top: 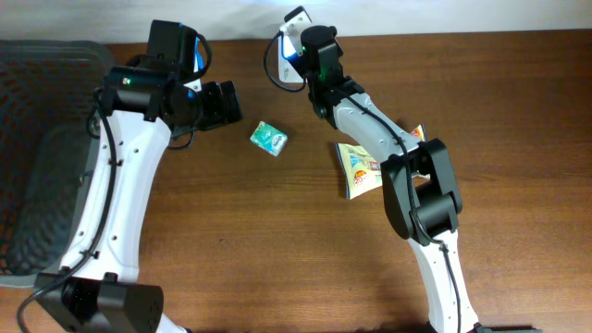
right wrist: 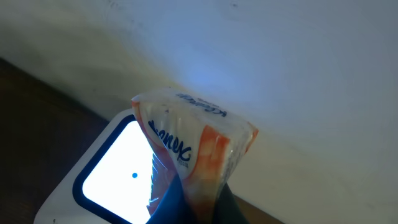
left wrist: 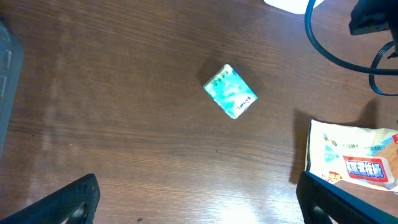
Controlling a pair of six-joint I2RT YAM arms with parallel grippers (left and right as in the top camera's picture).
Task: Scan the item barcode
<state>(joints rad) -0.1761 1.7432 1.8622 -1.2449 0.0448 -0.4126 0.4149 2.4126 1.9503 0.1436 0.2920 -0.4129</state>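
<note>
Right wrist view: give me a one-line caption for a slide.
The right gripper pinches a tissue pack by its lower end, holding it at the lit scanner.

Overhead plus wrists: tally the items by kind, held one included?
Small packs: 2 (teal pack; orange Kleenex pack, held)
Snack bag: 1
Scanner: 1
Basket: 1
Total: 5

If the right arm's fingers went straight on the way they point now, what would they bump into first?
Most likely the white scanner with its glowing window. It sits just beyond the tissue pack that the fingers are pinching. How close it is is hard to judge from this view.
</note>
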